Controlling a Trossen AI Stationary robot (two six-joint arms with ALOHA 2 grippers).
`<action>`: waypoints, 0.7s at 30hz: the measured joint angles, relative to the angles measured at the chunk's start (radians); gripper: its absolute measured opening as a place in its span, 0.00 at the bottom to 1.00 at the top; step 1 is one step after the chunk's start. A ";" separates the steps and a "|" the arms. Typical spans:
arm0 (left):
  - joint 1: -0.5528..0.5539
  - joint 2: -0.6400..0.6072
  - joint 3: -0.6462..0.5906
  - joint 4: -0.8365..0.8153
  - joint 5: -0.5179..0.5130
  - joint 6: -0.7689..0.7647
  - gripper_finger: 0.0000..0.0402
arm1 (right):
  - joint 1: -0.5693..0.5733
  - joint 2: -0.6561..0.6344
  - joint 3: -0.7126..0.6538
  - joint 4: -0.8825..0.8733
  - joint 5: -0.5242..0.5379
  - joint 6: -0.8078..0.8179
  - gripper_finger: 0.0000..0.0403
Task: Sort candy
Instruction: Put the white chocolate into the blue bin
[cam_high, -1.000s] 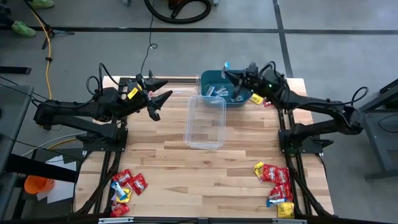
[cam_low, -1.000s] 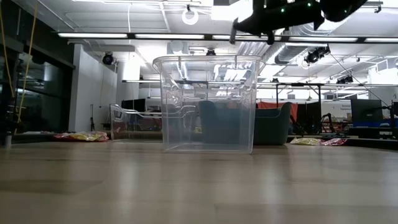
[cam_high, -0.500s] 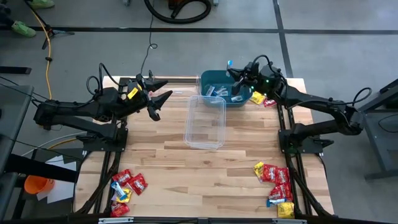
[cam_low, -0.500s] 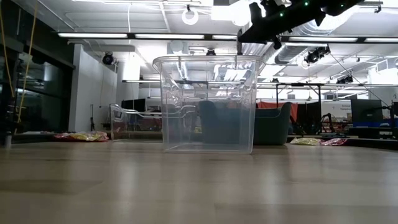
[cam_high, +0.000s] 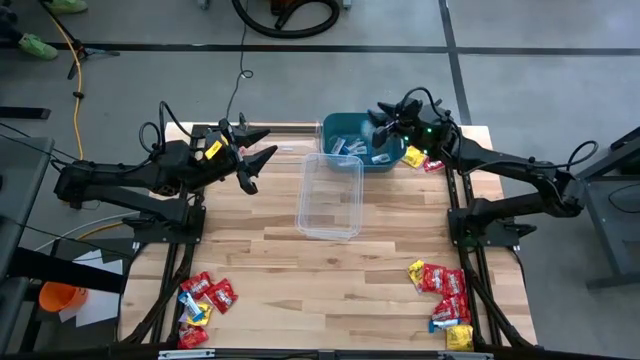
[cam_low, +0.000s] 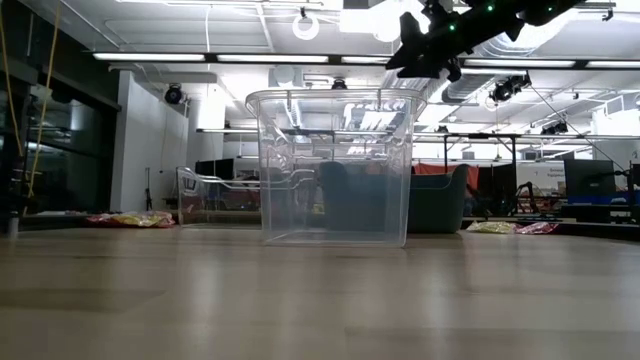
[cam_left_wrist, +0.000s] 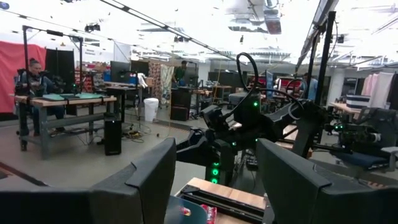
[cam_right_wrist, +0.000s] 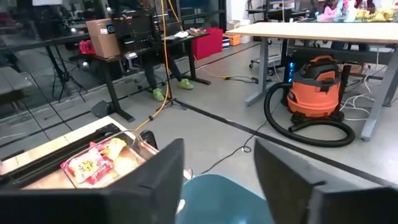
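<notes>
High view: the right pincer (cam_high: 384, 116) hangs over the teal bin (cam_high: 347, 127) at the worktop's (cam_high: 300, 270) far edge — placed for a drop, I judge — with nothing seen between its parted fingers; the light blue packet it carried a second ago is gone. Candy (cam_high: 440, 290) lies in two near-corner piles, more in the bin. The left pincer (cam_high: 250, 150) waits wide apart, empty, beside the clear tub (cam_high: 331, 195).

Low view: the right pincer (cam_low: 425, 45) sits high above the tub (cam_low: 335, 165) — farther right than before.

Right wrist view: spread fingers (cam_right_wrist: 155, 171) frame the bin (cam_right_wrist: 217, 199).
</notes>
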 joint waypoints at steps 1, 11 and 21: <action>0.000 0.000 0.000 0.000 0.000 0.000 0.53 | 0.000 0.000 0.000 0.000 0.000 0.001 0.52; 0.000 0.000 0.000 0.000 0.000 0.010 0.53 | 0.001 -0.021 0.000 0.035 -0.064 0.046 0.66; 0.001 0.000 0.000 -0.023 0.045 0.008 0.53 | 0.107 -0.060 0.001 0.130 -0.611 0.280 0.66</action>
